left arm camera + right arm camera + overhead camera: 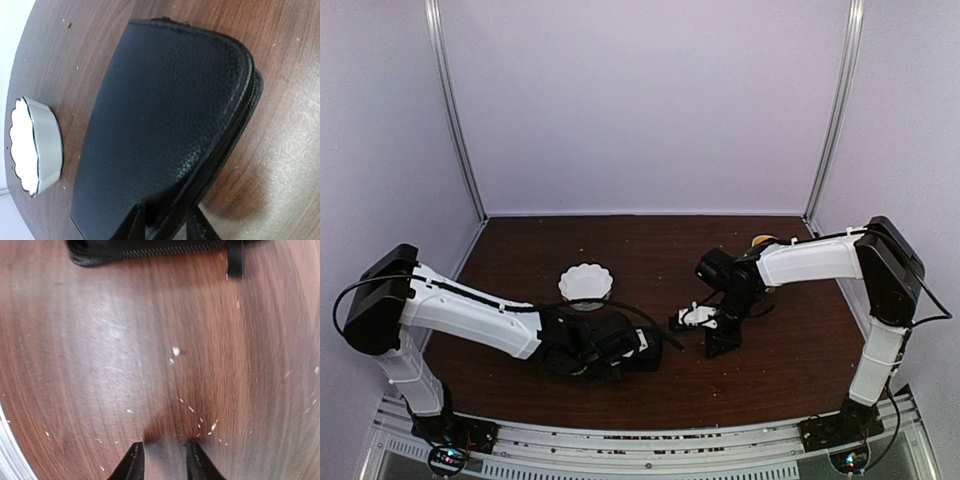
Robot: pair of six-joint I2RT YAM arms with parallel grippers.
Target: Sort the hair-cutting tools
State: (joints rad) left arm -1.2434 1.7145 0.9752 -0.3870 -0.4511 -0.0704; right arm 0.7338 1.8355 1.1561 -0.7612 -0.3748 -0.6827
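No scissors or hair clips show in any view. The flat black case [165, 115] lies on the brown table; its zippered edge [150, 251] and a zip tab [234, 262] show at the top of the right wrist view. My left gripper [166, 226] is at the case's near edge, with one finger on the top face and the other beside the zippered edge, closed on it [632, 352]. My right gripper [162, 460] is open and empty, its tips pointing down at bare table right of the case [722, 342].
The white scalloped bowl [586, 282] stands just behind the case, empty as far as I can see; it also shows in the left wrist view [30, 145]. A small orange thing [761, 240] sits behind the right arm. White crumbs dot the table [175, 351].
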